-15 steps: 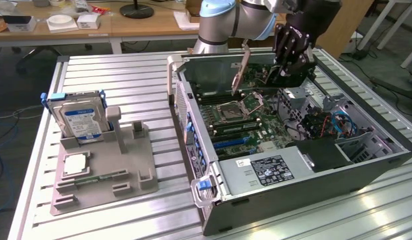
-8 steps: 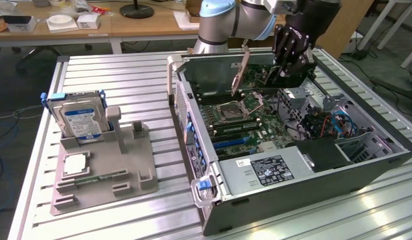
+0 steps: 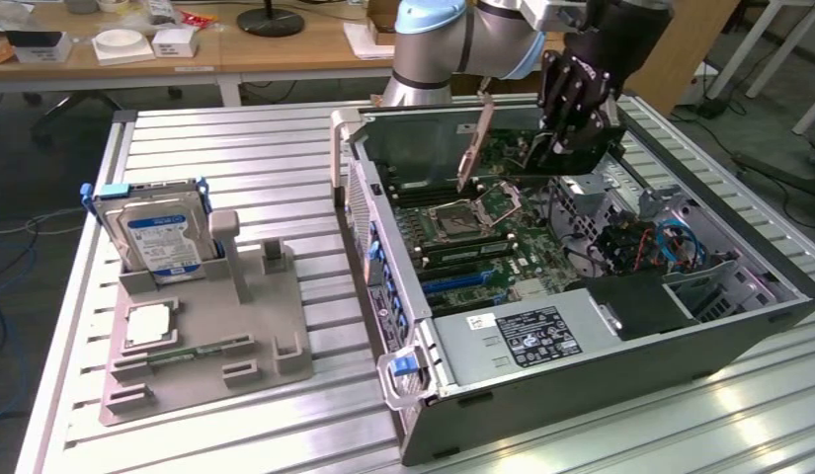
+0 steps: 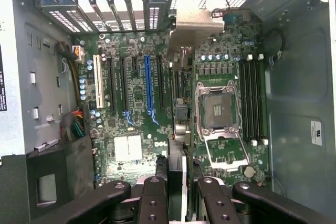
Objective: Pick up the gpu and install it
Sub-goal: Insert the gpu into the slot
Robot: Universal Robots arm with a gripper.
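- Gripper (image 3: 575,123) of black jointed fingers, closed to a narrow gap on the gpu (image 4: 179,114), a thin dark circuit card with a pale metal bracket strip at one end; it is pinched at the end away from the bracket
- Card hangs edge-down inside the open black and silver computer case (image 3: 618,395), above the green motherboard (image 4: 131,108), and is not seated in any slot
- In the wrist view it lies between the long blue expansion slot (image 4: 147,87) and the silver processor socket (image 4: 216,108); which slot it is over I cannot tell
- Risk, as I judge it: a descent off the slot line would press the card's edge onto board parts or the socket frame
- Bracket could catch the rear slot openings (image 4: 105,9) and twist the card in a one-ended grip
- Silver hard drive with a blue-white label (image 3: 163,237) stands in a grey holder (image 3: 203,326) on the slatted aluminium bench (image 3: 249,148), at the exterior view's left, well apart
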